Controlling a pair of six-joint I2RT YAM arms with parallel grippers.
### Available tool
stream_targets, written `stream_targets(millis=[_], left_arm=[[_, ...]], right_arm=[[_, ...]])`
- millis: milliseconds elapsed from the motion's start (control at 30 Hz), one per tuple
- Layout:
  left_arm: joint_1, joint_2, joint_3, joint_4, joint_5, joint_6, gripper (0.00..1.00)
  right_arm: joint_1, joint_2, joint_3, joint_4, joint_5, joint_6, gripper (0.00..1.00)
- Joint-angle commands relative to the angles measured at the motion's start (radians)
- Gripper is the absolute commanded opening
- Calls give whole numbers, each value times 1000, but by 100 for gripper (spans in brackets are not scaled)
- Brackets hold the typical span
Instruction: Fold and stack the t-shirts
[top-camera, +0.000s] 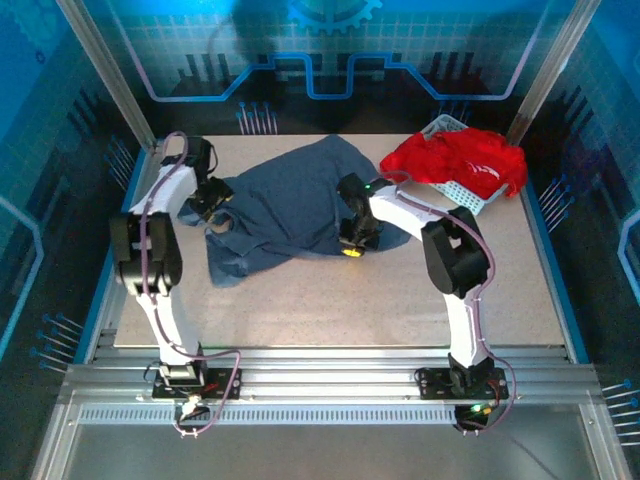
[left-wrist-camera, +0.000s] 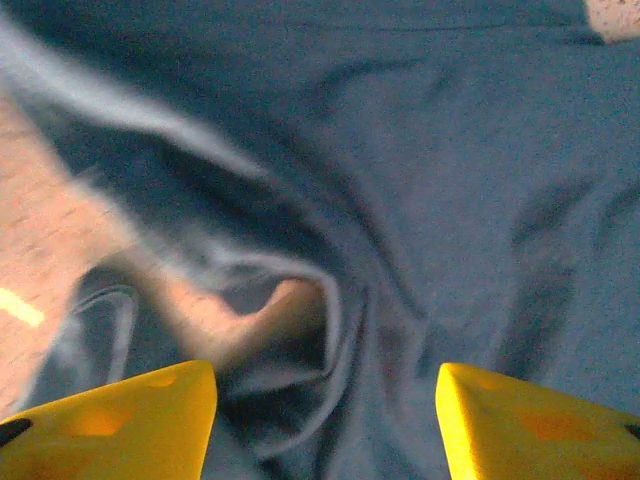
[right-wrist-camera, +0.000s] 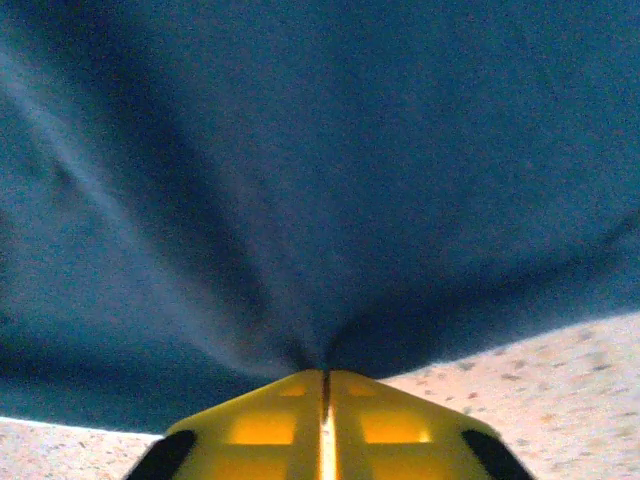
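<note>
Cloth spans the gap between both arms: the blue shirt sprawls over the tabletop, long axis slanting from near left to far right. The left claw sits at its left edge and the right claw at its near right edge. So each arm has its own side of the shirt, w/ the bulk of the fabric lying inward from both. The right claw is clenched on the blue shirt; in the wrist view its fingers meet, w/ cloth fanning out taut from the pinch. The left claw is released, fingers wide apart over a puckered opening (collar or sleeve, we can't tell which), w/ nothing between them. We judge the next move turns on the left claw getting a hold on that edge, approx. below it, so both can spread the shirt flat. The shirt looks rumpled, unfolded, w/ soft ridges. The red shirt is heaped over the basket at far right, almost touching the blue one.
</note>
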Motion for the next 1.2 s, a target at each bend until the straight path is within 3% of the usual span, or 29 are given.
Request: stream_targets(millis=[0, 167, 467, 933, 1167], left_arm=[[96, -136, -154, -32, 39, -65, 62], [193, -101, -200, -8, 194, -189, 61], [227, -17, -218, 113, 307, -421, 61], [219, 50, -214, 153, 313, -503, 57], [206, 84, -208, 166, 324, -507, 47]], right_arm=[[-57, -47, 27, 2, 32, -69, 21], [-63, -103, 28, -2, 39, -131, 36], [-69, -215, -26, 8, 41, -175, 38], [-112, -267, -78, 20, 18, -180, 37], [-114, -268, -81, 16, 27, -178, 37]])
